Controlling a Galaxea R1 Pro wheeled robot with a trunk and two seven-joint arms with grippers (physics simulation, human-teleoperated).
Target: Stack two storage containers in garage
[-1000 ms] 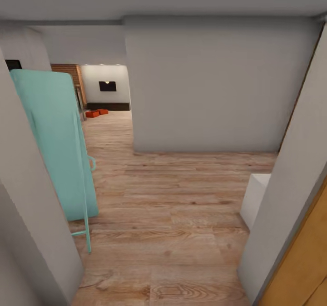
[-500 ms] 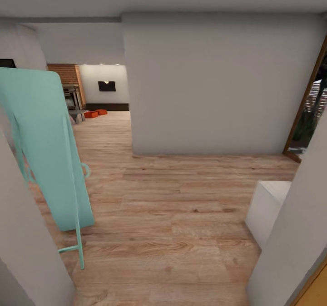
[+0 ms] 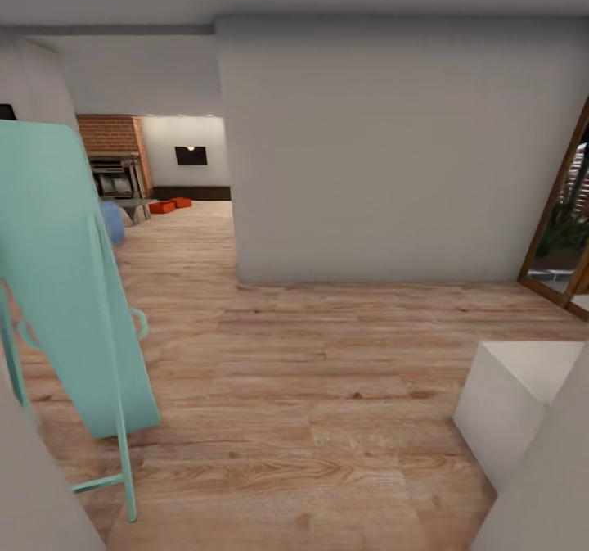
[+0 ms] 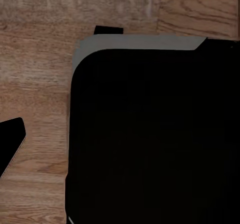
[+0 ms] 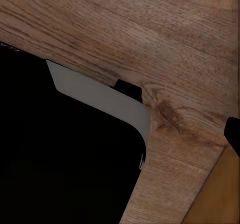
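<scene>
The two storage containers (image 3: 171, 205) lie far ahead on the living room's wood floor (image 3: 311, 387), beside the brick fireplace (image 3: 110, 154). They look light, stiff and thin-walled; taking one by a rim should work. I cannot tell either tool's opening.

The light wood-plank floor (image 3: 327, 387) looked matt, with clear grain and knots. The plain grey-white wall (image 3: 393, 150) had a smooth, flat painted finish. The tall turquoise board (image 3: 57, 273) seemed cloth-covered and matt, on a thin smooth turquoise frame (image 3: 123, 453). The red-brick fireplace (image 3: 110, 135) looked rough. The two small orange-red plastic bins (image 3: 170, 205) showed too small to judge sheen. The white box (image 3: 507, 404) looked smooth and matt. A wood-framed glass door (image 3: 564, 223) looked glossy.
</scene>
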